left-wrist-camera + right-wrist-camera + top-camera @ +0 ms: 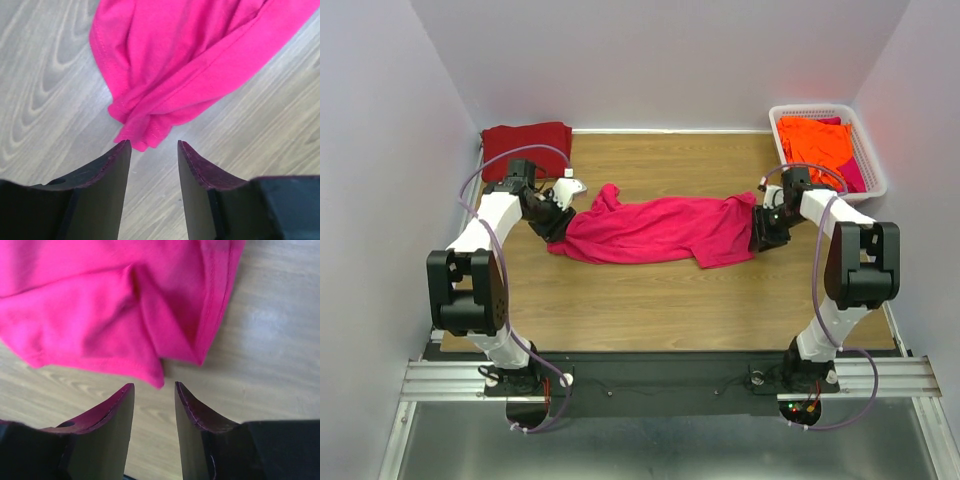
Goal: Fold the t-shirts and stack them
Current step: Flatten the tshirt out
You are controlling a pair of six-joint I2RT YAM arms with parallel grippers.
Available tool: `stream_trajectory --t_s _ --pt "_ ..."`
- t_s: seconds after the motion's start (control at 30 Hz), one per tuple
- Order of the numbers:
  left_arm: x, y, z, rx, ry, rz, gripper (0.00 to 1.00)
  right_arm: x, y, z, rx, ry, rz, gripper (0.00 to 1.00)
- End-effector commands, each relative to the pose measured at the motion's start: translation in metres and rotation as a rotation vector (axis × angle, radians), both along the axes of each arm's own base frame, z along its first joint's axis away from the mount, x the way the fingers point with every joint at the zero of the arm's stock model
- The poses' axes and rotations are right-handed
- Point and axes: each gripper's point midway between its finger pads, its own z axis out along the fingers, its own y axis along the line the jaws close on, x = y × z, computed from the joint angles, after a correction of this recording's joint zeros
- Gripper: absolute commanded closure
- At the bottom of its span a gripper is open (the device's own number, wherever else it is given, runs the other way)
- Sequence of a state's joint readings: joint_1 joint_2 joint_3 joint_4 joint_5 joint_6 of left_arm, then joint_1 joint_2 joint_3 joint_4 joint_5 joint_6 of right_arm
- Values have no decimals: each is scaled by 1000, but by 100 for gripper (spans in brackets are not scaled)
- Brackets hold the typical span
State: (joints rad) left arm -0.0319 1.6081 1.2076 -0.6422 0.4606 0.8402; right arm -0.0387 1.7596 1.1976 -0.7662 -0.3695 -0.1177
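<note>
A bright pink-red t-shirt [655, 230] lies crumpled and stretched sideways across the middle of the table. My left gripper [556, 226] is open at its left end; in the left wrist view the cloth [175, 70] ends just beyond the empty open gripper [154, 146]. My right gripper [761, 233] is open at the shirt's right end; in the right wrist view the cloth [110, 310] lies just ahead of the empty open gripper [154, 387]. A folded dark maroon-red t-shirt [527, 145] lies at the back left. Orange t-shirts [814, 142] fill the basket.
A white latticed basket [875, 170] stands at the back right corner, with a bit of pink-red cloth [852, 172] beside the orange ones. Grey walls close in the table on three sides. Bare wooden table [660, 310] lies in front of the shirt.
</note>
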Motion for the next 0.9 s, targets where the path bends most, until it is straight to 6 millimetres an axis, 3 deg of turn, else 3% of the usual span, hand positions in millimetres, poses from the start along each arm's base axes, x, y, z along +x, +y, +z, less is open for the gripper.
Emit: stream_trajectory --t_s 0.0,0.17,0.27,0.3,0.33,0.57,0.73,0.87 --pt "-14 -5 12 -35 -8 -26 43 20 0 -6 11 -41 -24 57" --pt "-13 3 0 5 6 -6 43 17 9 -16 65 -2 -21 65" --pt "-13 7 -10 28 21 -2 43 14 14 -14 91 4 -18 83" --pt "-13 10 -14 41 25 3 43 15 15 -9 97 -9 -18 96" --pt "-11 11 -15 47 22 9 43 16 15 -4 100 -20 -19 99" --pt "4 17 -30 78 14 42 47 25 15 49 122 -152 -40 99" --pt "14 21 -44 98 28 59 54 30 16 68 136 -178 -49 99" --pt "17 21 -51 102 45 59 60 33 17 72 146 -177 -55 99"
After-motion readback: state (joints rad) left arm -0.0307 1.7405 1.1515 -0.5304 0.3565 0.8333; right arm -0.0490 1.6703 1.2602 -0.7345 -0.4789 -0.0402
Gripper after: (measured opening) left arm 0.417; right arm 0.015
